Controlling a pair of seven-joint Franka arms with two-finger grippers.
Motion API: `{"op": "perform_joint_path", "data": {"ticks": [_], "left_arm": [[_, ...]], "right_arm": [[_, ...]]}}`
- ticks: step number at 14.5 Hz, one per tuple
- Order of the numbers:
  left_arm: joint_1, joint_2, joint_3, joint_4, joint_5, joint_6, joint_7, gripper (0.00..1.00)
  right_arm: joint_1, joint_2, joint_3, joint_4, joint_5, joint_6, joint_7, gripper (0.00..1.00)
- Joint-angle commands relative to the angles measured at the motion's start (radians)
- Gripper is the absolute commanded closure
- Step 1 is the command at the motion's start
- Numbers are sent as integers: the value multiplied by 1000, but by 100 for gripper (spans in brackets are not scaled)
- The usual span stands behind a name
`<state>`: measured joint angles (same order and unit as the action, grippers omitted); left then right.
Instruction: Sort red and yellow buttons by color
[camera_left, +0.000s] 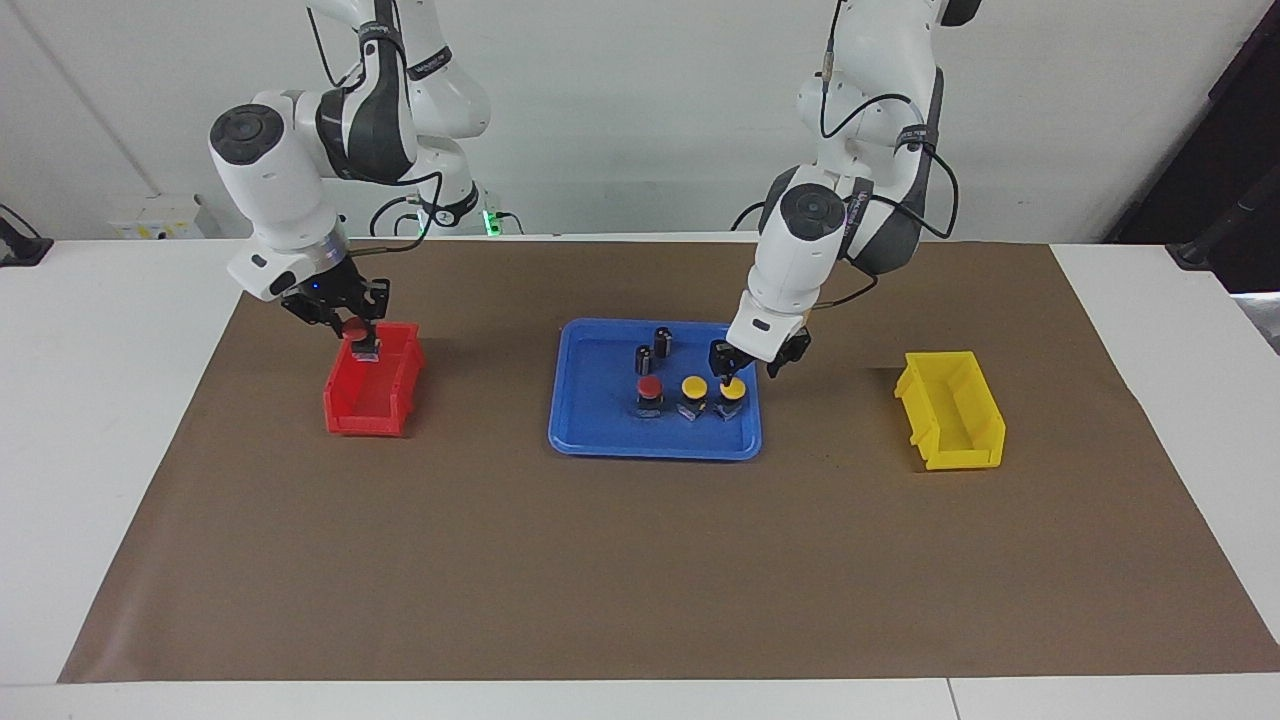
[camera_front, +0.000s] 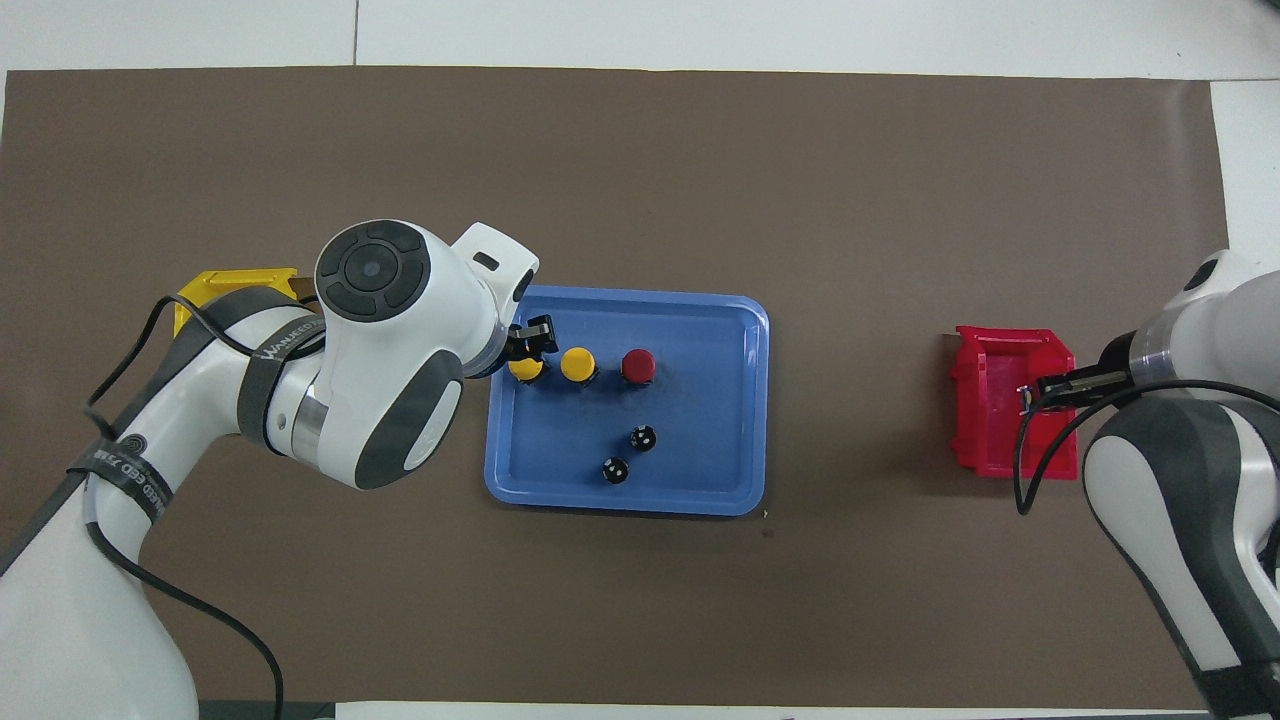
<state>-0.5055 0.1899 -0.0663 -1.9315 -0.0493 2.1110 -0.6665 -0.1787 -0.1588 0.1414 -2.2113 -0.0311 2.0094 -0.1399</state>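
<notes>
My right gripper (camera_left: 357, 336) hangs over the red bin (camera_left: 345, 418), shut on a red button (camera_left: 353, 326); in the overhead view this gripper (camera_front: 1030, 392) is over the bin's (camera_front: 1000, 466) inside. The blue tray (camera_left: 650, 446) holds a second red button (camera_left: 650, 387) and two yellow buttons in a row. My left gripper (camera_left: 740, 368) is open and low over the yellow button (camera_left: 733, 386) at the row's end toward the left arm, jaws above its cap. The other yellow button (camera_left: 694, 386) stands free beside it.
Two dark capless cylinders (camera_left: 662, 340) (camera_left: 643, 358) stand in the tray, nearer to the robots than the buttons. A yellow bin (camera_left: 960, 455) sits toward the left arm's end of the brown mat; my left arm partly covers it in the overhead view.
</notes>
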Motion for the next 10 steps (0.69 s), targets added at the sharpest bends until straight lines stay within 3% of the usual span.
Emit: {"op": "perform_joint_path", "data": {"ticks": [1, 6, 7, 8, 10], "left_arm": [[-28, 28, 16, -9, -6, 44, -16, 22], [-41, 59, 16, -7, -6, 55, -25, 23], [-42, 57, 16, -7, -6, 46, -28, 46], [-41, 57, 16, -7, -6, 40, -36, 98], [-41, 59, 16, 6, -6, 32, -41, 99]], "right_arm": [[-19, -27, 12, -79, 55, 74, -20, 83], [-21, -22, 11, -191, 63, 196, -85, 83], [-30, -22, 10, -202, 63, 210, -99, 83], [-34, -24, 10, -208, 63, 216, -110, 83], [-45, -24, 10, -221, 63, 224, -141, 83]]}}
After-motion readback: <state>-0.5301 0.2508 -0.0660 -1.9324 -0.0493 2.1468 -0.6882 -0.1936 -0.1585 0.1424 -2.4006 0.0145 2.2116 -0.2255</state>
